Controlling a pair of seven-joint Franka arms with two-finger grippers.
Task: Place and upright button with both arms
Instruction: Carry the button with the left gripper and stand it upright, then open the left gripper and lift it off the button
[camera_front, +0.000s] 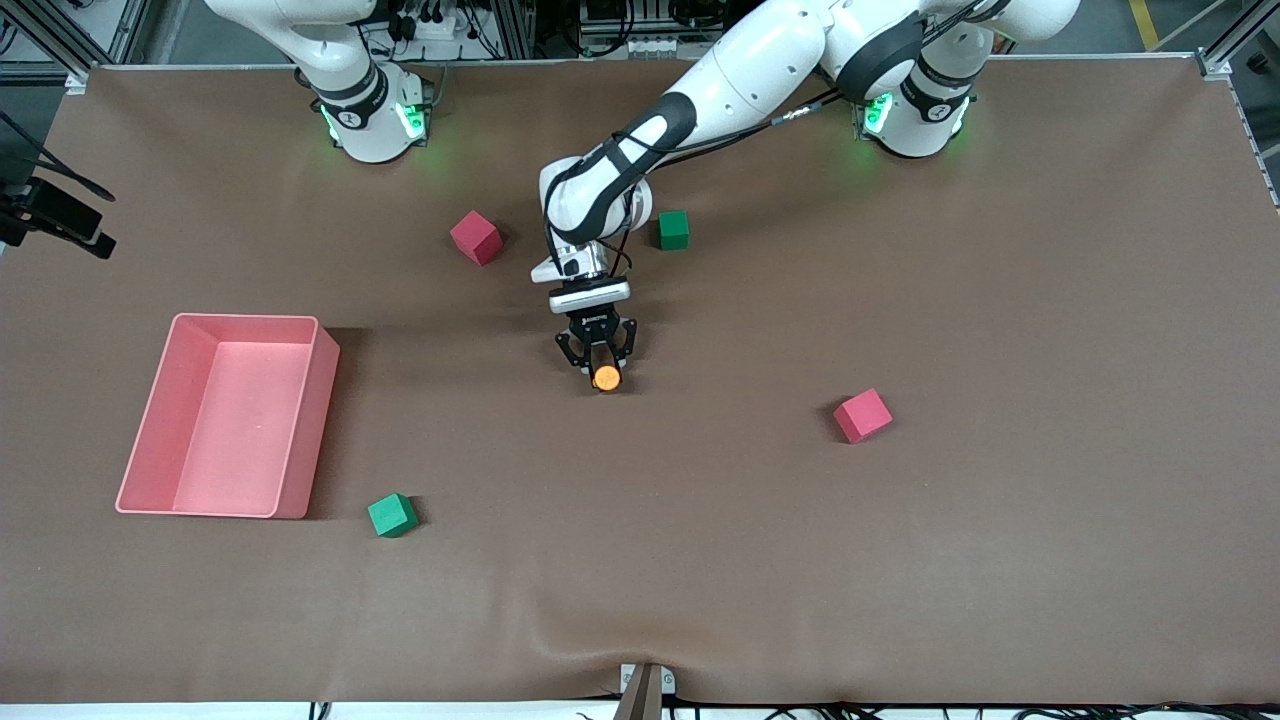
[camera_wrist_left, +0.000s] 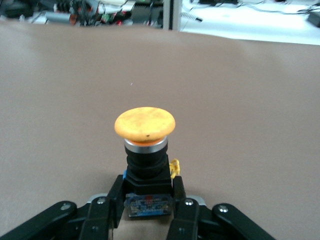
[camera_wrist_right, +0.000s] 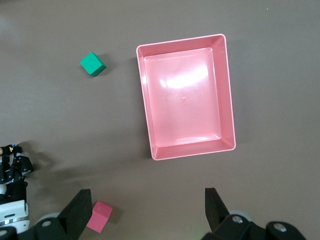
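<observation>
The placing step is judged to be in hand. The button (camera_front: 606, 377) is held by the left gripper (camera_front: 598, 362), whose jaws are closed on the black body from both sides, low over the middle of the brown worktop (camera_front: 900, 560). In the left wrist view the button (camera_wrist_left: 145, 150) projects straight out from between the jaws, cap away from the gripper (camera_wrist_left: 145, 212) and body clamped between the two fingers (camera_wrist_left: 184, 212). Whether the button touches the worktop cannot be told from these views.

The right gripper (camera_wrist_right: 145, 210) is held high with its jaws spread wide and nothing between them; it waits over the stretch of worktop beside the pink bin (camera_wrist_right: 227, 95), with a green cube (camera_wrist_right: 93, 64) and a red cube (camera_wrist_right: 100, 216) in its view. The bin (camera_front: 150, 440) is seen to be empty.

The next move is judged to call for the button to be lowered and released so that it rests on its blocky base with the cap upward. Since both arms are named in the task, support from the right gripper may be needed while the left jaws let go, as a top-heavy piece could tip.

The button is seen as a wide, slightly domed orange cap, a little scuffed, over a silver ring, a black ribbed collar and a black square body. A small yellow part shows at one side of the body, and a blue-and-red part at its base between the jaws.
</observation>
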